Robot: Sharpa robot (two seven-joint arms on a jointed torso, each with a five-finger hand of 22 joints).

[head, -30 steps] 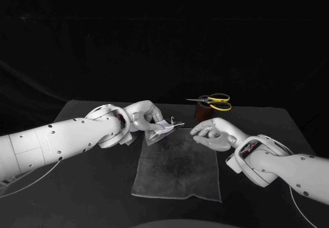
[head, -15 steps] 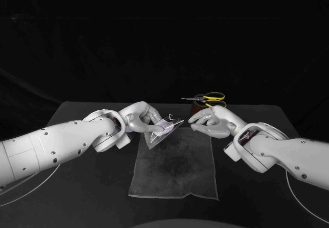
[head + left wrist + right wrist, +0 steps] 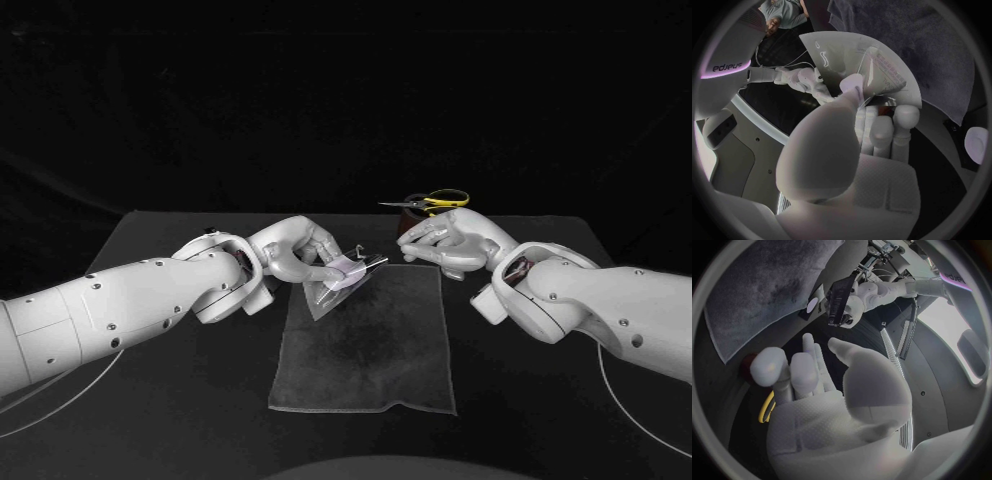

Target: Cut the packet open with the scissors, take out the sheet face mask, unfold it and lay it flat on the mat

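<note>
mat: grey cloth mat (image 3: 368,350) lies flat on the black table (image 3: 159,400), long side running away from the robot, near edge a bit wavy; also seen in the left wrist view (image 3: 911,45) and the right wrist view (image 3: 754,285).
left hand: left hand (image 3: 296,250) is over the mat's far left corner and pinches the packet. In the wrist view (image 3: 854,150) the thumb presses the packet down on the fingers (image 3: 901,120), which lie side by side under it.
packet: packet (image 3: 342,277) is off the table in the left hand, tilted, with its low corner pointing down at the mat's left edge and its high corner toward the right hand. Cannot tell if the low corner touches the mat. Wrist view shows its pale face with small print (image 3: 848,55). Cannot tell if it is cut.
right hand: right hand (image 3: 447,245) is beyond the mat's far right corner, apart from the packet. It holds nothing: in the wrist view (image 3: 829,405) the fingers (image 3: 795,375) are stretched out close together and the thumb stands off to the side.
scissors: scissors (image 3: 433,201) with yellow handles sit just behind the right hand, blades pointing toward the robot's left. Yellow loop shows past the fingers in the wrist view (image 3: 766,410). Cannot tell if the hand touches them.
</note>
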